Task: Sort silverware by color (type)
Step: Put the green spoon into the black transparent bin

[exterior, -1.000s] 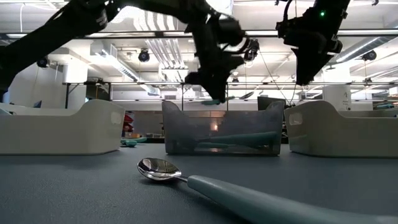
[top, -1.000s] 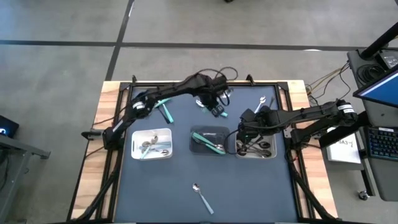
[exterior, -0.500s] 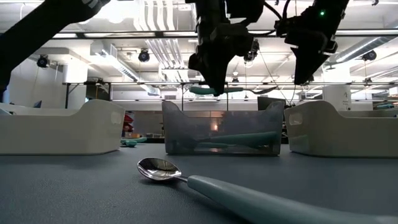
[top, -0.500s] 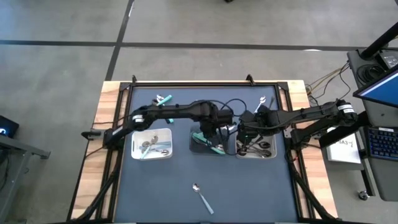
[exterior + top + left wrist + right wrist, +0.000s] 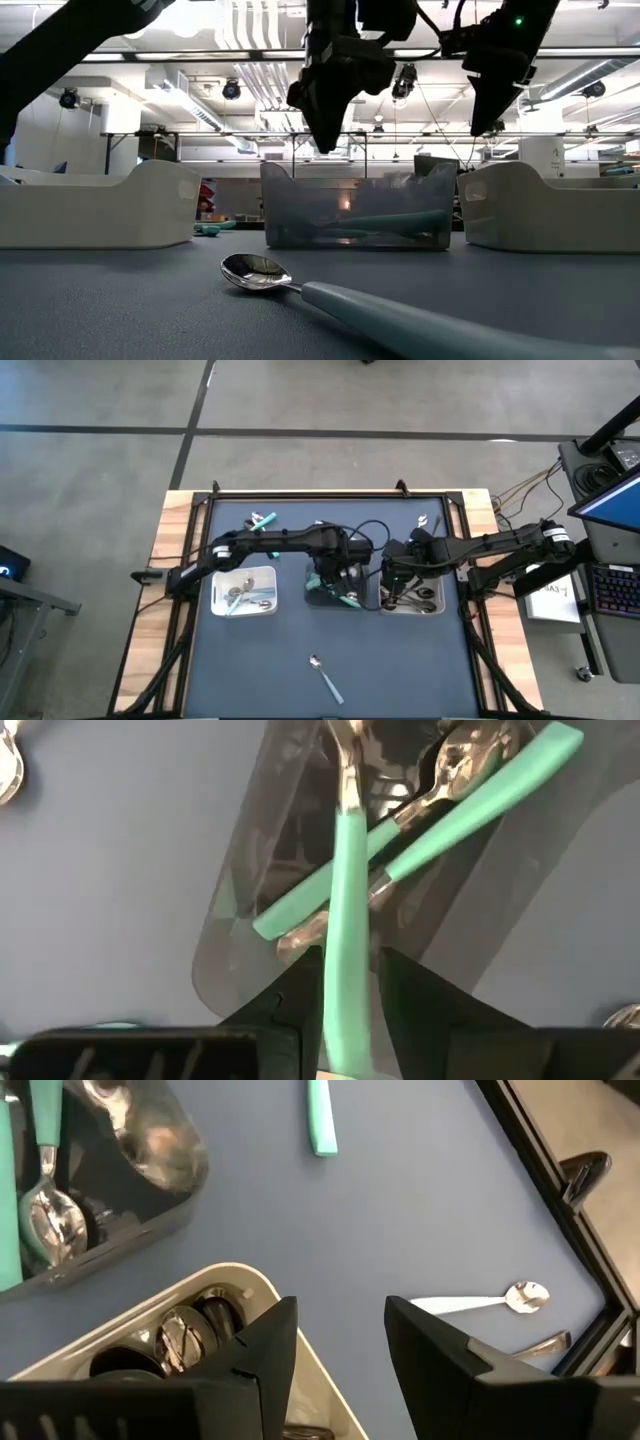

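The left arm (image 5: 270, 540) stretched across the table, its left gripper (image 5: 349, 982) hanging over the clear middle tray (image 5: 225, 935) with fingers parted around a teal-handled utensil (image 5: 347, 890) that slanted down into the tray over other teal-handled pieces (image 5: 455, 815). The right arm (image 5: 490, 545) reached in, its right gripper (image 5: 340, 1342) partly open and empty above the white tray's (image 5: 235, 1285) edge. A teal-handled spoon (image 5: 330, 295) lay alone on the mat, well apart.

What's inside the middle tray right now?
The middle tray holds teal-handled silverware, crossed over each other. The left gripper above covers part of it, so no full count.
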You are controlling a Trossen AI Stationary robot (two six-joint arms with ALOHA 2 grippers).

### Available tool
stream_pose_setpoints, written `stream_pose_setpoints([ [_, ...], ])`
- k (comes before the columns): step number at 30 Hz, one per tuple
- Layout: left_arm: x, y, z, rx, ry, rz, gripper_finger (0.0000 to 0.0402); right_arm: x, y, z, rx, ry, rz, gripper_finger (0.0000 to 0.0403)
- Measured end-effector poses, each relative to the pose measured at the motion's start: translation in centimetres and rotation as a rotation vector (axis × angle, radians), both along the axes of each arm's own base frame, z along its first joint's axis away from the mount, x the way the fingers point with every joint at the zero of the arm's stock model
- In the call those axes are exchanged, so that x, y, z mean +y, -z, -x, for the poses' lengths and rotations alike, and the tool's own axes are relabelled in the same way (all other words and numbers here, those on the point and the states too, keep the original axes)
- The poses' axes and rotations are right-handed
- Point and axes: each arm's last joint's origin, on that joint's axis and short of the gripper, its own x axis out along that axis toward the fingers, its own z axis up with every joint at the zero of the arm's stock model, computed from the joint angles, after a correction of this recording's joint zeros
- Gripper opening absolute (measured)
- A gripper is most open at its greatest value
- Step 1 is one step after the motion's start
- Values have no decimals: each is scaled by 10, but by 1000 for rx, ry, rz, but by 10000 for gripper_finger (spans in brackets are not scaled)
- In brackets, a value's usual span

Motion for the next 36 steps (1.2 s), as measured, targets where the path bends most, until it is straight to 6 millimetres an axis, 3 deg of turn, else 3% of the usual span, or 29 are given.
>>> stream_pose_setpoints([
  [16, 1, 0, 3, 36, -28, -57, 82, 0, 0, -2, 33, -101, 28, 146],
  [30, 44, -3, 11, 57, -51, -76, 83, -18, 5, 0, 59, -44, 32, 146],
  [36, 64, 17, 20, 150, -19, -61, 83, -26, 19, 2, 61, 0, 25, 146],
])
